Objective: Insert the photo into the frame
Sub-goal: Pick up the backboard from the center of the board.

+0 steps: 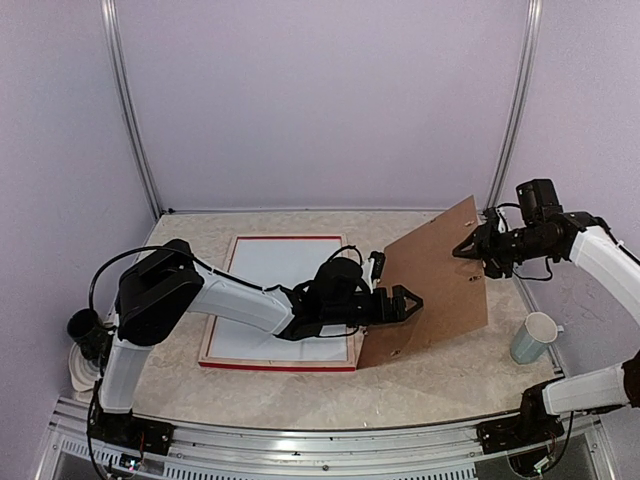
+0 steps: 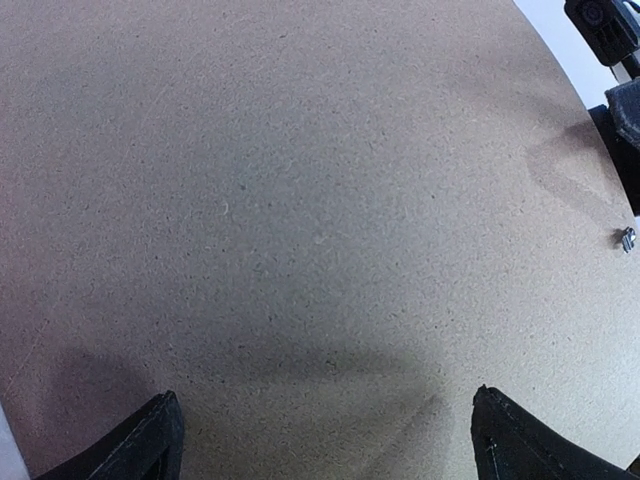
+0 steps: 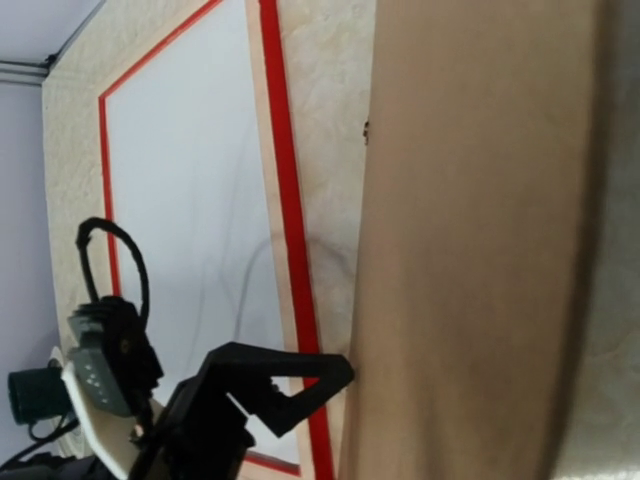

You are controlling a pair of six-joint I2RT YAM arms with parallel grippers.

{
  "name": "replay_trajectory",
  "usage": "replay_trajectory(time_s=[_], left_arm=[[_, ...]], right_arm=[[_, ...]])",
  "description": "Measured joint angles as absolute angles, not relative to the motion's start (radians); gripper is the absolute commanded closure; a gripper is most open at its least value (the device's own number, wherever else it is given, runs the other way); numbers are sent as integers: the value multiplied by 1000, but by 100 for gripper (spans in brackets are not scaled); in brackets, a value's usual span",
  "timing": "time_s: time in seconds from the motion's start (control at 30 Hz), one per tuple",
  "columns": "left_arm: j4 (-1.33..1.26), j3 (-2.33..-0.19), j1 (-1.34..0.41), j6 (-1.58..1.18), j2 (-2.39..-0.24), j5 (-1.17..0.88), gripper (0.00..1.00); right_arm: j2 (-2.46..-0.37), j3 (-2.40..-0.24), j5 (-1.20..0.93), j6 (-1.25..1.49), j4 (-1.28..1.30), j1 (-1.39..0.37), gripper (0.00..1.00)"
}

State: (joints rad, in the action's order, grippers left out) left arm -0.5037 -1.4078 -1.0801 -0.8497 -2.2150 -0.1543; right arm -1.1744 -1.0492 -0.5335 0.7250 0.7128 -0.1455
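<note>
The frame [image 1: 280, 366], red-fronted with pale wood edges, lies flat left of centre with a white panel [image 1: 275, 290] inside it. In the right wrist view the frame [image 3: 290, 210] runs along the left. The photo is out of view. A brown backing board [image 1: 430, 285] stands tilted on its lower edge just right of the frame. My left gripper [image 1: 400, 305] is open, fingertips against the board's face [image 2: 320, 200], which fills its wrist view. My right gripper [image 1: 470, 250] is at the board's upper right edge; its jaws are not clear in any view.
A pale green mug [image 1: 533, 337] stands upright at the right, near the right arm's base. A dark object [image 1: 80, 325] sits at the far left table edge. Lilac walls enclose the table on three sides.
</note>
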Motion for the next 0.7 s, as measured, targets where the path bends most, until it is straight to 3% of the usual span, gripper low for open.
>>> replay_trajectory(time_s=[0.37, 0.5, 0.7], left_arm=[[-519, -1397, -1080, -856, -2215, -154, 1], [-524, -1394, -1081, -857, -2215, -155, 1], [-529, -1391, -1081, -860, -2215, -155, 2]], right_arm=[[-1203, -1045, -514, 709, 714, -146, 62], [-1209, -1030, -516, 698, 713, -146, 71], [-1221, -1016, -531, 692, 712, -145, 71]])
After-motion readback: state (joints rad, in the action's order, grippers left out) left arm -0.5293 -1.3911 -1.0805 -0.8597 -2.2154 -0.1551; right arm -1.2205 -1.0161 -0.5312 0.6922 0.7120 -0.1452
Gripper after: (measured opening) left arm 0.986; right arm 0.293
